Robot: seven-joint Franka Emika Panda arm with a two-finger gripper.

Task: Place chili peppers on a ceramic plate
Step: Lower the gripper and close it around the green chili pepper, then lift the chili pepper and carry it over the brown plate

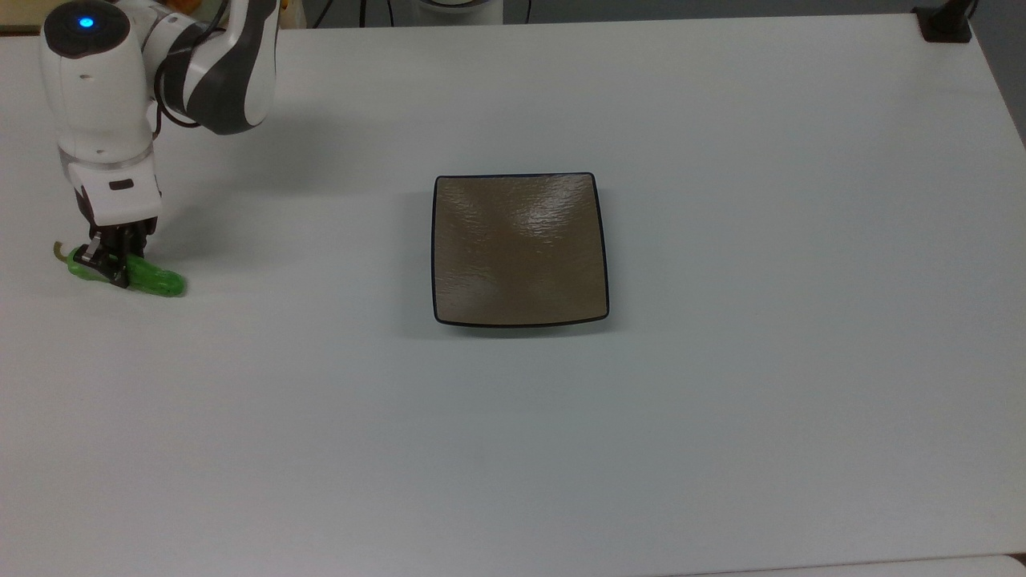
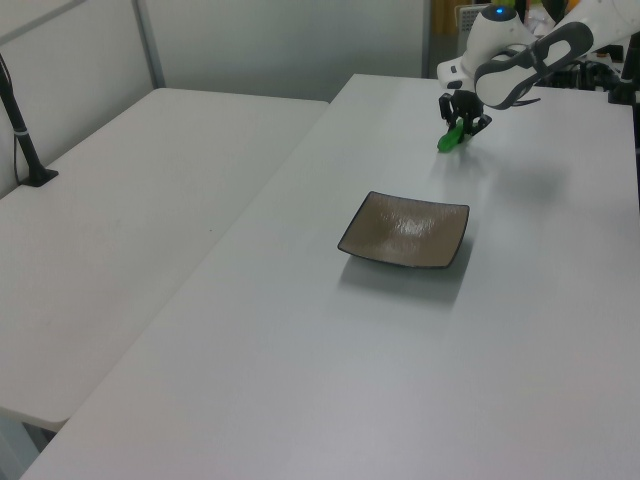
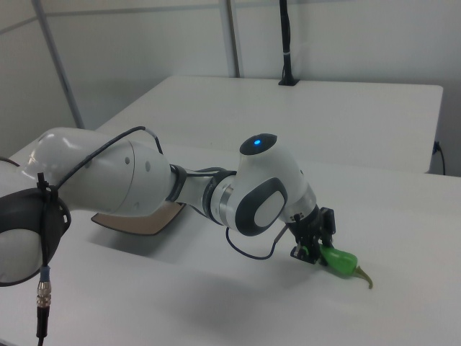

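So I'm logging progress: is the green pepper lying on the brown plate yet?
No, in the top view the green pepper sits near the table's left edge at the gripper, far from the bare brown plate.

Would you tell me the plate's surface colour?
Glossy brown with a dark rim, on the ceramic plate; clearest in the top view.

**White tabletop, second table, black posts**

The white tabletop [image 1: 721,449] spans the top view. A black clamp base [image 1: 946,22] sits at its far corner on the top view's right. In the left view, a second white table [image 2: 130,230] stands beside it, carrying a black post [image 2: 22,140]. Grey partition walls [image 2: 290,45] stand behind.
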